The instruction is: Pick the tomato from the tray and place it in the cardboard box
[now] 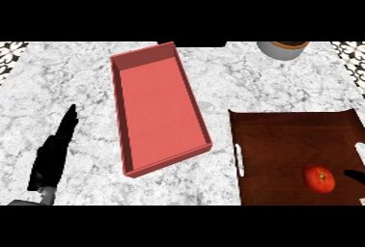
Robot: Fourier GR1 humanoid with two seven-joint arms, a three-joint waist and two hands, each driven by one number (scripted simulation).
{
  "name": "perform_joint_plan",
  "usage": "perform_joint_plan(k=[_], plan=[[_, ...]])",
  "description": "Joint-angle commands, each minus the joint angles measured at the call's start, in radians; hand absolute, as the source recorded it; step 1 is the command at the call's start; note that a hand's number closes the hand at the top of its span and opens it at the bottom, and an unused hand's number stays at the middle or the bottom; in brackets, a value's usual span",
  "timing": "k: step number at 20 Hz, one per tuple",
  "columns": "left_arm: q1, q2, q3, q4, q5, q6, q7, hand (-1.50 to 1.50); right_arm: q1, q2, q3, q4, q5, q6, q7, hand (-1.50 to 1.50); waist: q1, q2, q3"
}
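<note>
A: Marble-patterned white counter [285,87] first, then one shallow red cardboard box [160,111] at centre and one dark wooden tray [285,140] lower right.

B: And one round red tomato [320,178] on the tray's lower right — likely soft, smooth, easily bruised, so cup its sides.

A: Left hand [53,149], lower left, rests with fingers straight. Right hand [354,176] — only a tip shows; I cannot tell.

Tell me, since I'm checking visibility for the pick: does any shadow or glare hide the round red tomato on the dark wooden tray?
Head view: no glare or shadow covers the round red tomato; it stands out clearly against the dark wooden tray. The right hand is cut by the view's edge.
</note>
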Motion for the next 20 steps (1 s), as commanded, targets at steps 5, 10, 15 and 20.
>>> perform_joint_plan(k=[5, 10, 15, 20], plan=[[-0.002, 0.011, 0.016, 0.006, 0.003, -0.028, -0.021, 0.0, 0.098, -0.323, 0.078, -0.127, 0.062, 0.301, 0.297, -1.5, 0.013, 0.002, -0.003], [0.014, -0.012, 0.011, 0.011, -0.014, -0.025, -0.016, 0.0, 0.114, -0.316, 0.168, -0.324, 0.069, 0.367, 0.525, -1.5, 0.01, -0.001, 0.0], [-0.013, -0.021, 0.031, -0.046, -0.037, -0.036, 0.063, 0.0, -0.022, -0.232, 0.22, -0.313, 0.104, 0.418, 0.716, -1.5, 0.018, 0.001, 0.002], [0.023, -0.04, 0.074, -0.038, -0.054, -0.073, 0.019, 0.0, 0.054, -0.152, 0.176, -0.325, 0.196, 0.433, 0.708, -1.5, 0.007, -0.002, 0.003]])
